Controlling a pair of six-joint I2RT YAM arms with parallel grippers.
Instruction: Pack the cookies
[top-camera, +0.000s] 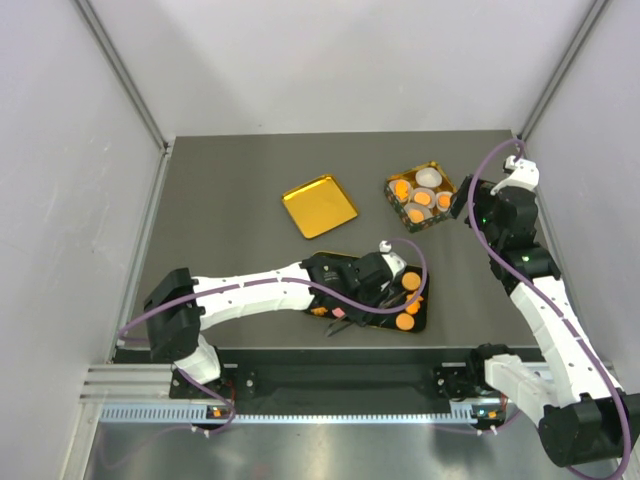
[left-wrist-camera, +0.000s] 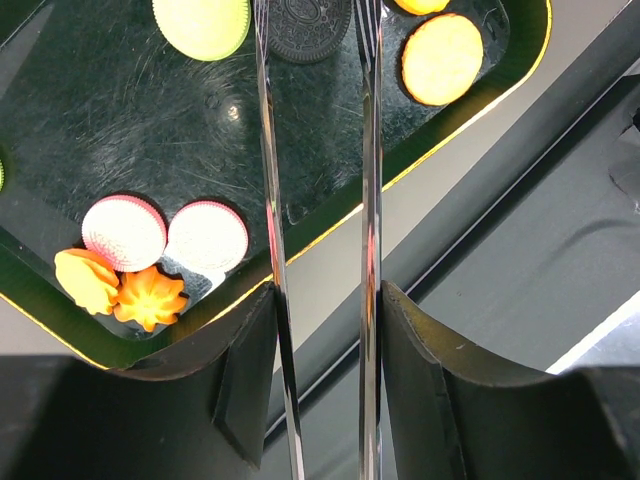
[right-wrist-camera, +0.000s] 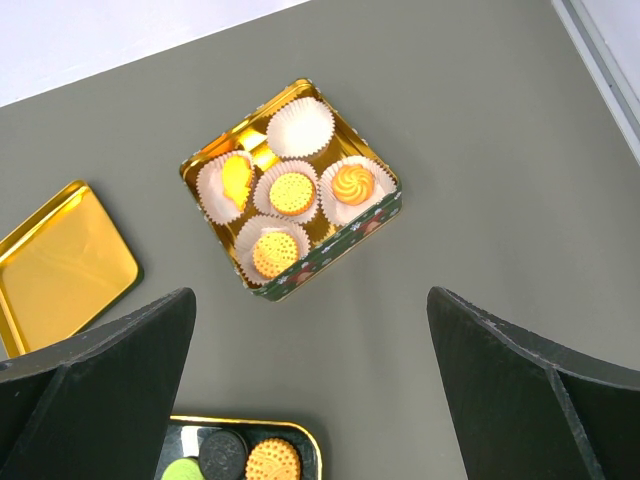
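Note:
Cookies lie on a black gold-rimmed tray (top-camera: 424, 318): orange discs (top-camera: 412, 282), and in the left wrist view a green one (left-wrist-camera: 202, 22), a dark sandwich one (left-wrist-camera: 310, 25), an orange disc (left-wrist-camera: 442, 58), two pink ones (left-wrist-camera: 123, 232) and orange flower shapes (left-wrist-camera: 150, 297). My left gripper (top-camera: 372, 290) (left-wrist-camera: 322, 300) holds metal tongs (left-wrist-camera: 268, 180), whose blades flank the dark cookie; their tips are out of frame. My right gripper (top-camera: 462, 205) (right-wrist-camera: 310, 300) is open and empty above the table beside the tin (right-wrist-camera: 331, 256). The tin holds orange cookies (right-wrist-camera: 291, 192) in paper cups.
The gold lid (top-camera: 319, 206) (right-wrist-camera: 60, 265) lies left of the tin (top-camera: 395, 205). One paper cup (right-wrist-camera: 301, 126) in the tin is empty. The black tray's corner shows in the right wrist view (right-wrist-camera: 300, 435). The table's front rail (left-wrist-camera: 560, 250) runs close to the tray.

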